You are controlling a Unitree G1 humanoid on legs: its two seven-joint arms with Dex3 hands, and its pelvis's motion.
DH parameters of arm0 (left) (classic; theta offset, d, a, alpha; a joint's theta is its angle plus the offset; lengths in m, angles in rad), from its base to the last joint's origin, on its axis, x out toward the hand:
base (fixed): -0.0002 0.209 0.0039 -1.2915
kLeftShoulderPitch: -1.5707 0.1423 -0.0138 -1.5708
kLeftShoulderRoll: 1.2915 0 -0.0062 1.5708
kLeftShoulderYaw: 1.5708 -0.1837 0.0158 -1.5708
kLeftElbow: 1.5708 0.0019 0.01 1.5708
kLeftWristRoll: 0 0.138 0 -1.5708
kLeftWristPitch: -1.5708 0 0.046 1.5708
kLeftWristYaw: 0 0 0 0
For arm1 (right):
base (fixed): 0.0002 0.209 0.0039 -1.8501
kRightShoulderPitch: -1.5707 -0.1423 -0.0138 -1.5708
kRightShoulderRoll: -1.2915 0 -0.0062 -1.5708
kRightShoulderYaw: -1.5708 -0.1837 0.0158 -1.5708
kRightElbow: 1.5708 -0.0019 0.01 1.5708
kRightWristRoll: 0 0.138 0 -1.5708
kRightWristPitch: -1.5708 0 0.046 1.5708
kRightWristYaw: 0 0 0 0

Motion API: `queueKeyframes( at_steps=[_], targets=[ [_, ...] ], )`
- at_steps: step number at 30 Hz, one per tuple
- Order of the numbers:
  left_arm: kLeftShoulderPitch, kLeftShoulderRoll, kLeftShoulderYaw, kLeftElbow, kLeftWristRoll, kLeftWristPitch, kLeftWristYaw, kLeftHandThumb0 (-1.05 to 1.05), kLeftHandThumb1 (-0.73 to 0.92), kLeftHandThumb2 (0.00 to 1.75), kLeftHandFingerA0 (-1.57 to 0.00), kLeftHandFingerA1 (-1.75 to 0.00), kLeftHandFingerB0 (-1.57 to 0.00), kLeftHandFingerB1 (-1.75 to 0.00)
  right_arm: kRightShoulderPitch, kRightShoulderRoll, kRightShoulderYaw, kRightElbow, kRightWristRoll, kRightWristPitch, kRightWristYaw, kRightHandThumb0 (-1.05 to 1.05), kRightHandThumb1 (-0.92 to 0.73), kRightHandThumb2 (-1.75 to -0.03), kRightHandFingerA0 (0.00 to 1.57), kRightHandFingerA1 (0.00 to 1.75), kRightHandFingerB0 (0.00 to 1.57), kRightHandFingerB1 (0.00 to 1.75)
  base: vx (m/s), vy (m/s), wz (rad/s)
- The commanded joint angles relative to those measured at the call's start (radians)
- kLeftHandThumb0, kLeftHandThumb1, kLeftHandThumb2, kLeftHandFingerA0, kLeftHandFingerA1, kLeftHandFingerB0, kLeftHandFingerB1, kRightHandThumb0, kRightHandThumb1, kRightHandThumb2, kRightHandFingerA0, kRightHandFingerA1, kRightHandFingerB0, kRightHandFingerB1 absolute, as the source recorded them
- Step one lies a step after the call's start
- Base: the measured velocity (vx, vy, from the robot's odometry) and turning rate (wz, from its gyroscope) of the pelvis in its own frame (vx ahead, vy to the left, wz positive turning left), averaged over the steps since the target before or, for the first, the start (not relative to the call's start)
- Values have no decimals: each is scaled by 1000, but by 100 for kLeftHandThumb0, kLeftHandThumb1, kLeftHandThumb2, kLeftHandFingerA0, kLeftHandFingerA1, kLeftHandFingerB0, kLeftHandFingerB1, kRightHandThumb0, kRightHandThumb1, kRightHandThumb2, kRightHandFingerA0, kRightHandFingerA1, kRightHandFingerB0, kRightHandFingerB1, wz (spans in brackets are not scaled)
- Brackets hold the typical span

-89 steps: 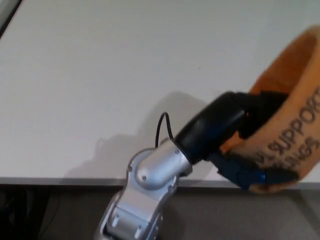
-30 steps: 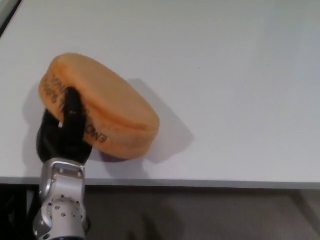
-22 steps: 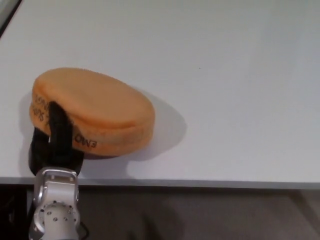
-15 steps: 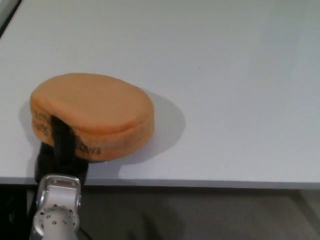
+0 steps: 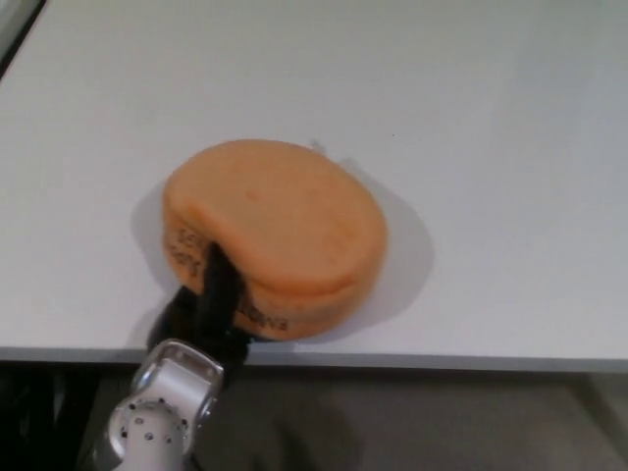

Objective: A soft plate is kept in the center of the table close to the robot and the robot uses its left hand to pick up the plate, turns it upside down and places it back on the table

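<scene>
Head view. Left hand (image 5: 208,302) enters from the lower left, at the near edge of the white table (image 5: 471,128). The silver wrist housing (image 5: 162,412) hangs off the table edge, below and toward the camera from the hand; it carries several small screw holes.

The hand grips the soft orange plate (image 5: 280,226) at the plate's near-left rim. One black finger (image 5: 218,280) runs up the outer wall of the rim, pressing into it so that the foam dents inward at that spot. The rest of the hand lies under or behind the rim and is mostly hidden; the thumb cannot be made out. State: clenched on the plate rim.

The plate sits directly above and to the right of the hand, extending away from it toward the table centre. Its flat, plain underside faces up, so it is upside down. The top face looks roughly level, tipped slightly toward the camera. The side wall facing the camera bears black printed lettering (image 5: 257,319), inverted and partly covered by the finger; not legible.

A soft shadow (image 5: 407,265) falls on the table on the side of the plate away from the hand. Whether the far rim of the plate rests on the table surface cannot be judged with certainty; the near rim lies just beside the table edge.

Below the table edge, to the right of the wrist, a dim grey floor (image 5: 442,422).

Right hand: does not show.
</scene>
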Motion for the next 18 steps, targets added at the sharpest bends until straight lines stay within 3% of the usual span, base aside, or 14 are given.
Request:
queueKeyframes(
  at_steps=[1, 4, 8, 9, 16, 17, 18],
  targets=[
    [203, -115, -104, 20, 49, 182, 51, -40, 75, 61, -96, -175, -55, -166, 7, -29, 1, -4, -9, 15, 7, -73, -71, -101, 44, 52, 17, 44, 0, 0, 0],
    [192, -118, -139, 23, 50, 191, 42, -40, 75, 61, -97, -175, -60, -168, 5, -29, 3, -11, -11, 23, 3, -73, -72, -101, 43, 52, 17, 44, 0, 0, 0],
    [177, -147, -160, 9, 39, 177, 59, -40, 74, 62, -99, -175, -61, -158, 9, -28, 2, -18, -16, 23, -4, -72, -71, -102, 44, 53, 16, 43, 0, 0, 0],
    [176, -149, -165, 12, 48, 155, 53, -39, 76, 62, -100, -175, -59, -169, 9, -29, 2, -18, -18, 22, -4, -75, -71, -101, 43, 52, 17, 44, 0, 0, 0],
    [183, -170, -175, 4, 73, 71, 64, -38, 75, 62, -98, -175, -59, -171, 2, -35, -2, -4, -17, 21, 0, -70, -70, -102, 44, 53, 16, 44, 0, 0, 0],
    [189, -183, -169, -7, 78, 51, 87, -49, 55, 88, -126, -150, -85, -128, 9, -34, -1, -18, -19, 26, -4, -74, -71, -101, 44, 52, 16, 43, 0, 0, 0],
    [193, -189, -170, -12, 83, 38, 95, -48, 55, 89, -126, -150, -86, -128, 13, -33, 0, -26, -17, 29, -4, -72, -70, -101, 43, 53, 16, 43, 0, 0, 0]
  ],
)
